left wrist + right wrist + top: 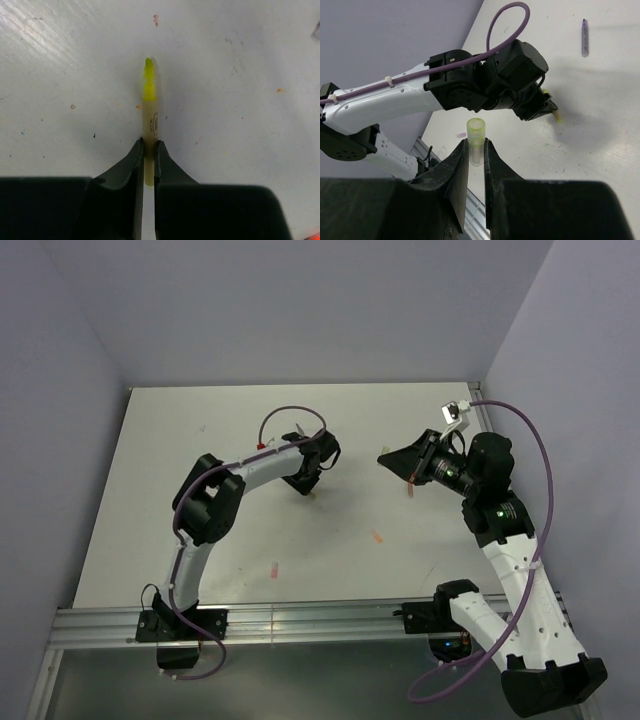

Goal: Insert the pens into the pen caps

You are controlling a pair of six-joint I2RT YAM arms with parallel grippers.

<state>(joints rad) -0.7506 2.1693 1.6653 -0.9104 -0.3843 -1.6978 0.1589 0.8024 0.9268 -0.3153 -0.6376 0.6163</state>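
Right gripper (476, 145) clamps the pale yellow cap (475, 129), left gripper (149, 146) the yellow pen (149, 112), both well inside the table (150, 490) edges.

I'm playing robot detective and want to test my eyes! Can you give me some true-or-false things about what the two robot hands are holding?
1. The left gripper is pinching the yellow pen. True.
2. The right gripper holds nothing. False: it is shut on the pale yellow cap.
3. The yellow pen is pushed into the pale yellow cap. False: the two are apart, one in each gripper, and the pen's yellow tip is bare.
4. A purple pen lies on the table, with no gripper touching it. True.
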